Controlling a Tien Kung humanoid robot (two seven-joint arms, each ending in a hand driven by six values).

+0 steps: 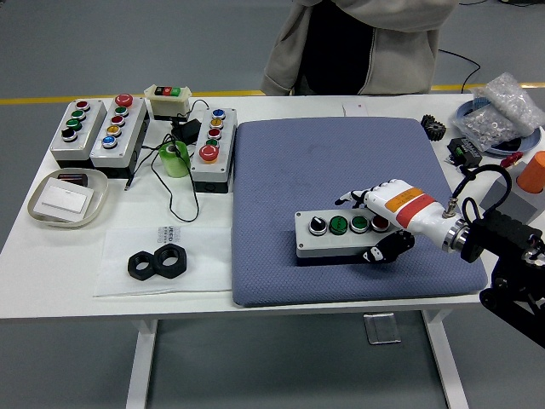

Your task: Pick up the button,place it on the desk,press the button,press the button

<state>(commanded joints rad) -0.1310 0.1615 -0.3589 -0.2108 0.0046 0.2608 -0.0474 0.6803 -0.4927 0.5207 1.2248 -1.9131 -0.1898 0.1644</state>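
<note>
A grey button box [339, 236] with a black knob, two green buttons and a red button lies on the blue mat [341, 170], near the middle of its front half. My right hand [381, 223] is opening around the box's right end, fingers over the far side and thumb at the near side. The box rests low on the mat. My left hand is out of view.
Three more button boxes [111, 128] and a small switch box [169, 100] stand at the back left, with a green tape roll [174, 158] and cables. A clear dish [66, 198] and black nuts [157, 262] lie front left. A person [358, 43] stands behind. Bags and parts sit at the right edge.
</note>
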